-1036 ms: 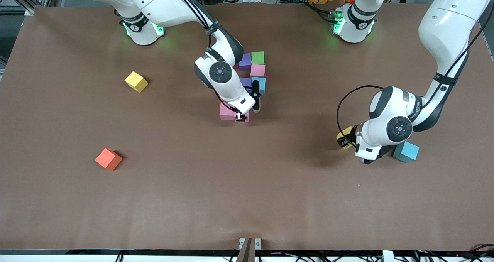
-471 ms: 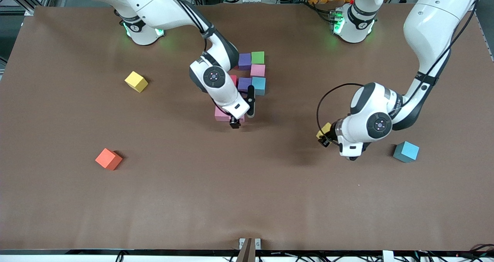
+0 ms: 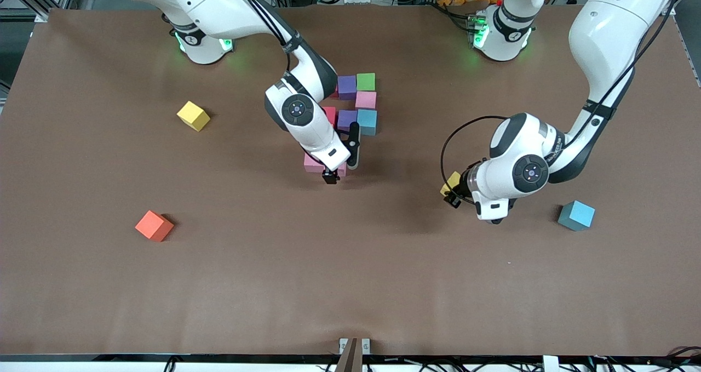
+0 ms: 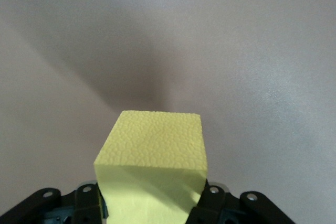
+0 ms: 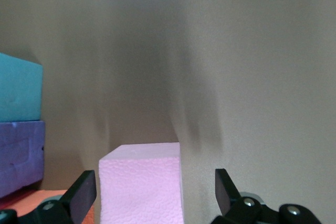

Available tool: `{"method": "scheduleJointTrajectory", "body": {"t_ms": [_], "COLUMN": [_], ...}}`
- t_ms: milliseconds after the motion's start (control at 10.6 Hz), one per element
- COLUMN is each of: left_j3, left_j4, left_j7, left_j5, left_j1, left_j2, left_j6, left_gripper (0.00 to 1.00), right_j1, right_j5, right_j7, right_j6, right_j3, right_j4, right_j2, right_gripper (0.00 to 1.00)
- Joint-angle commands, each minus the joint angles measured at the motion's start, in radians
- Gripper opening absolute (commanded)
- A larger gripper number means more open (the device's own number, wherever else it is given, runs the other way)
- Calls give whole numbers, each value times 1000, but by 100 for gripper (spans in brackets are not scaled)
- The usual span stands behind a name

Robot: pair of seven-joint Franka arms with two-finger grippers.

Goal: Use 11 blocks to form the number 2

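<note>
Three loose blocks [image 3: 155, 225] lie apart; left tool [image 3: 450, 193] grips yellow cube [image 4: 152, 169], right tool [image 3: 339, 169] wide.

A brown table [image 3: 350, 284] fills the frame. At its upper centre sits a cluster of blocks [image 3: 358, 106]: purple, green, pink, red and light blue, with a pink block [image 3: 314, 164] just below. A yellow block [image 3: 193, 115] lies upper left, an orange block [image 3: 154, 225] lower left, a light blue block [image 3: 576, 215] at right.
</note>
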Motion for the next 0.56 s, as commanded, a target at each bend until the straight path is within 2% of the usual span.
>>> {"method": "scheduleJointTrajectory", "body": {"t_ms": [0, 94, 282, 471], "left_j3": [-7, -7, -13, -13], "left_j4": [9, 7, 6, 6], "left_j7": [-55, -91, -170, -240], "left_j5": [-72, -75, -78, -80], "left_j1": [1, -4, -19, -37], "left_j2": [-18, -18, -13, -9], "left_j6": [-28, -28, -22, -10], "left_gripper": [0, 0, 0, 0], "right_j1": [-21, -42, -116, -255], "right_j5": [81, 88, 175, 187], "right_j7": [4, 5, 1, 4], "right_j6": [-79, -125, -241, -359], "right_j3": [10, 11, 10, 8], "right_j4": [-31, -24, -1, 57], "right_j2": [-76, -90, -117, -111], "right_gripper": [100, 100, 100, 100]}}
